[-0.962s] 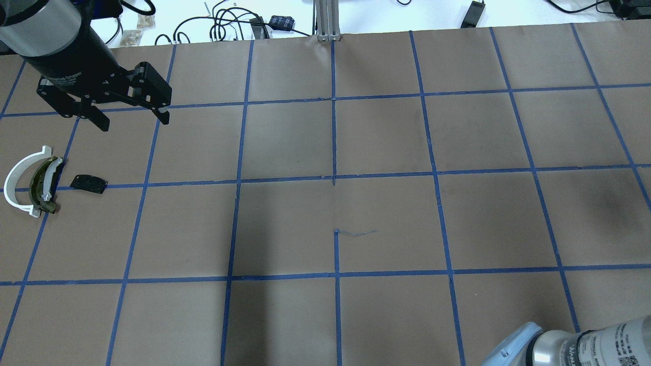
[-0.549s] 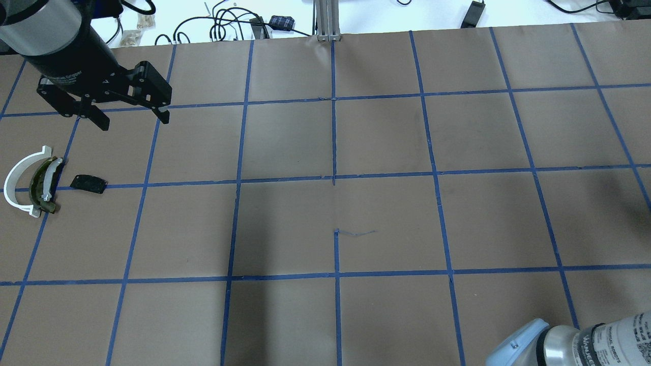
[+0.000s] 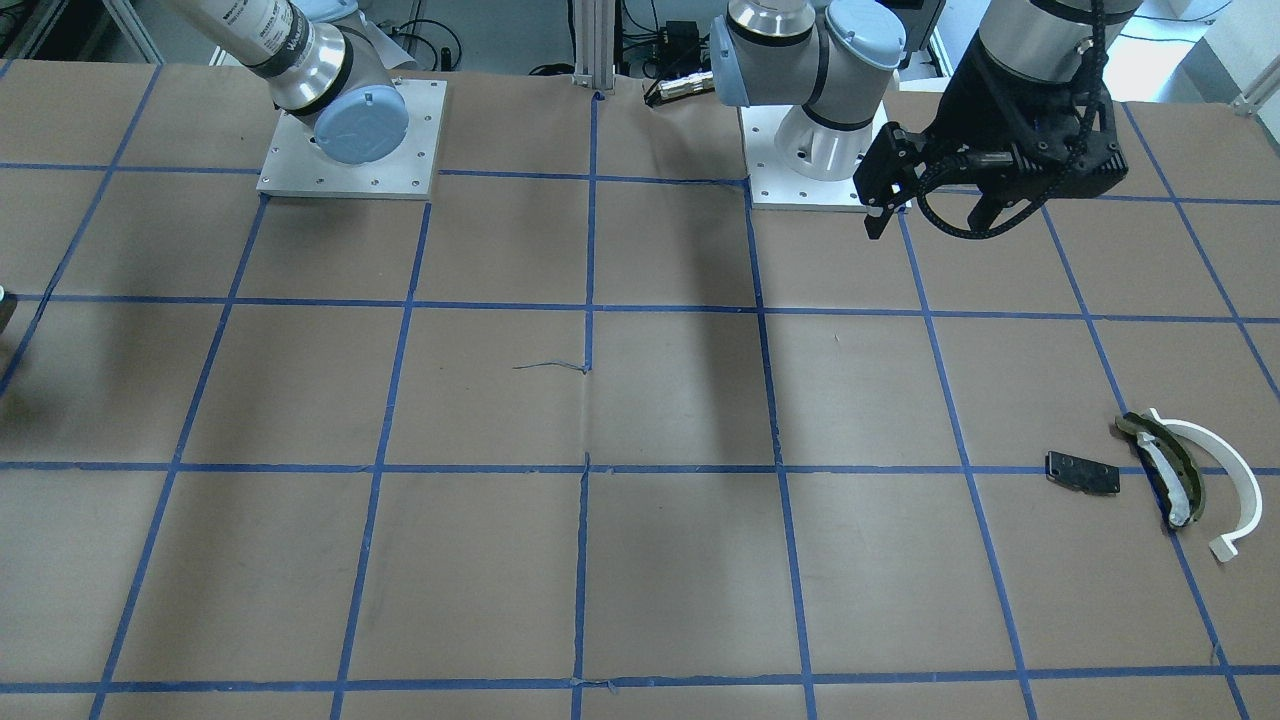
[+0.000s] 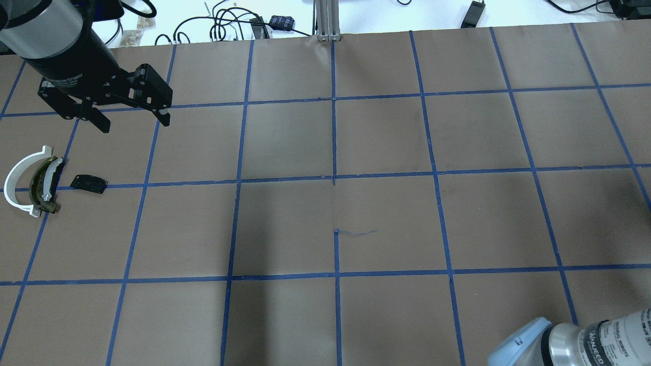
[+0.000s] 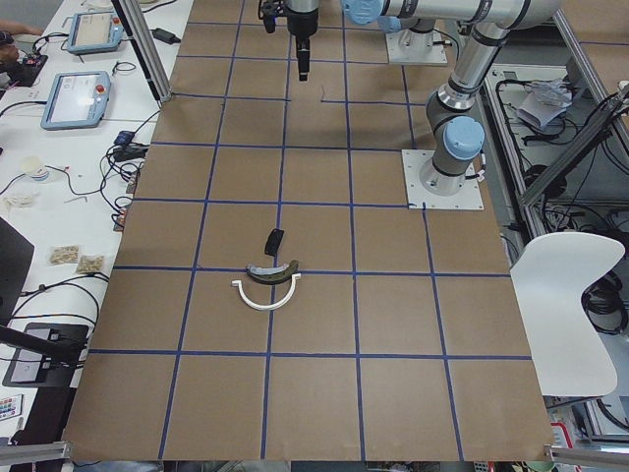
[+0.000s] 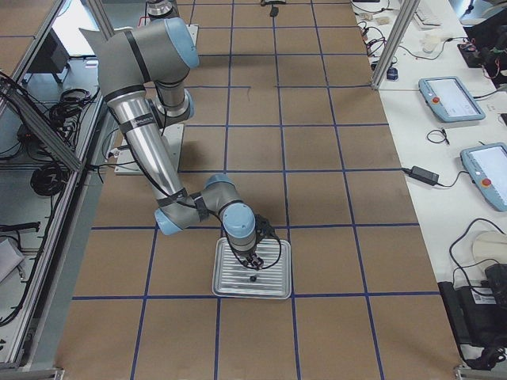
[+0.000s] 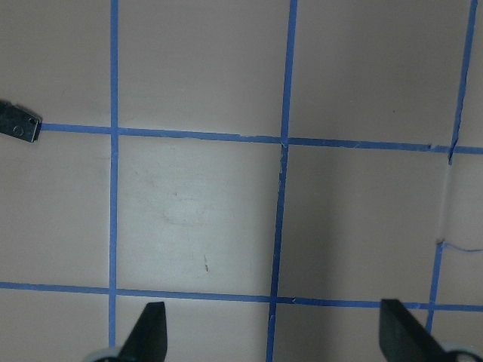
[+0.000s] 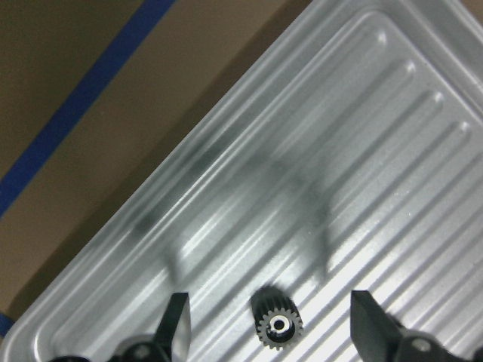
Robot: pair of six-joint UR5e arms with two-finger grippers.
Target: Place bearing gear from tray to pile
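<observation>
The bearing gear (image 8: pixel 277 326), small and dark with a bright bore, lies on the ribbed metal tray (image 8: pixel 362 151). My right gripper (image 8: pixel 273 332) is open, just above the tray, with a finger on each side of the gear. The tray (image 6: pixel 269 281) also shows in the exterior right view. The pile is at the table's far left: a white half-ring (image 4: pixel 18 183), an olive-and-dark curved piece (image 4: pixel 40 185) and a black plate (image 4: pixel 88 183). My left gripper (image 4: pixel 135 123) is open and empty, up above the table behind the pile.
Brown paper with a blue tape grid covers the table (image 4: pixel 335 203). Cables and small devices (image 4: pixel 244 25) lie beyond the far edge. My right arm's elbow (image 4: pixel 569 340) shows at the lower right corner. The tray is out of the overhead view.
My right arm's elbow has slid a little to the right in the overhead view. The left gripper and the pile have stayed where they were.
</observation>
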